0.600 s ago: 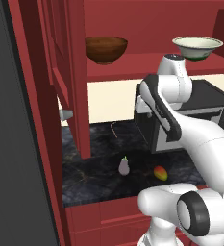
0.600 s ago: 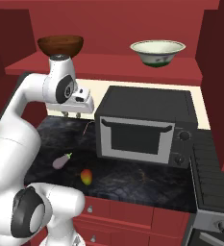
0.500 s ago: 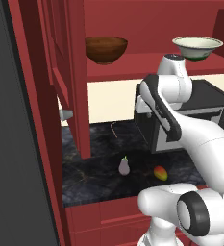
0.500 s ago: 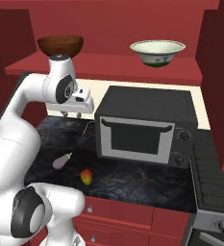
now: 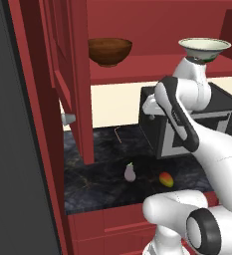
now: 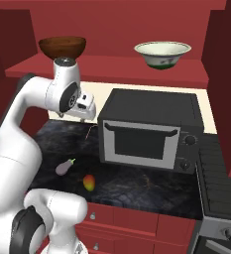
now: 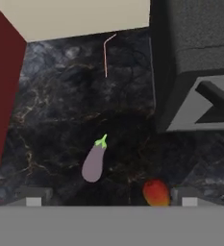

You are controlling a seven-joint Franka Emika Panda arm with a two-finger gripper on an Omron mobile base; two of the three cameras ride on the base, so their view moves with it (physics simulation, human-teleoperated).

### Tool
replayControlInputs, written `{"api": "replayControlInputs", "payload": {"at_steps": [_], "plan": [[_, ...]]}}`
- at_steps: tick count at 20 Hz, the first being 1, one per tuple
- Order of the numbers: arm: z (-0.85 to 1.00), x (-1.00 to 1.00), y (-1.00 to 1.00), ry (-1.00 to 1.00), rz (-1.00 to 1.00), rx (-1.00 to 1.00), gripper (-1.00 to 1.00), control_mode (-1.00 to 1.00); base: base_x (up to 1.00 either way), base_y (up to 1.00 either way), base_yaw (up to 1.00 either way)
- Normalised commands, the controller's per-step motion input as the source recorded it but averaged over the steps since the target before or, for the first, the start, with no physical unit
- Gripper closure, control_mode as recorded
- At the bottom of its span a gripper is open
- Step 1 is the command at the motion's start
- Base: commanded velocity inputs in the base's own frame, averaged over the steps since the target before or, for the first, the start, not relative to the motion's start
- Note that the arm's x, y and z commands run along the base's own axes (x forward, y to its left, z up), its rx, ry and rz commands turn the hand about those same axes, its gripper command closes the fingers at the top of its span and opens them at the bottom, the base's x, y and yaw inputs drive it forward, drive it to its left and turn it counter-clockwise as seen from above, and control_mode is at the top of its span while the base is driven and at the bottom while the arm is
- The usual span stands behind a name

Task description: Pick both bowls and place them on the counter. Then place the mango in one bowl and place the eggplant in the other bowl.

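Note:
The dark brown wooden bowl (image 5: 110, 51) (image 6: 62, 46) and the cream bowl with a green band (image 5: 204, 49) (image 6: 162, 53) both stand on the red shelf. Below them on the black marble counter (image 5: 97, 187) (image 6: 137, 183) (image 7: 56, 105) lie the lavender eggplant (image 5: 130, 172) (image 6: 64, 167) (image 7: 94, 162) and, just right of it, the red-orange mango (image 5: 166, 179) (image 6: 89, 182) (image 7: 156, 193). My gripper (image 5: 150, 114) (image 6: 80, 118) (image 7: 111, 202) hangs open and empty, high above the two, under the shelf. Its fingertips (image 7: 34, 202) stand wide apart.
A dark microwave (image 5: 187, 129) (image 6: 146, 131) (image 7: 195, 62) stands on the counter right of the fruit. A stove (image 6: 221, 168) adjoins on the far right. An open red cabinet door (image 5: 70, 74) stands at the left. A thin bent wire (image 7: 106, 55) lies near the back wall.

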Motion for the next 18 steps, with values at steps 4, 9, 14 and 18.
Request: {"api": "replayControlInputs", "payload": {"at_steps": [4, 9, 14, 18], "plan": [[0.28, -0.12, 0.09, -0.06, -0.17, 0.22, -1.0, -1.0, 0.0, 0.0, 0.0], [0.35, -0.18, 0.07, -0.05, -0.25, 0.22, -1.0, -1.0, 0.0, 0.0, 0.0], [0.26, -0.29, 0.09, -0.08, -0.25, 0.22, -1.0, -1.0, 0.0, 0.0, 0.0], [0.33, -0.24, 0.03, -0.01, -0.21, 0.28, -1.0, -1.0, 0.0, 0.0, 0.0]]}}
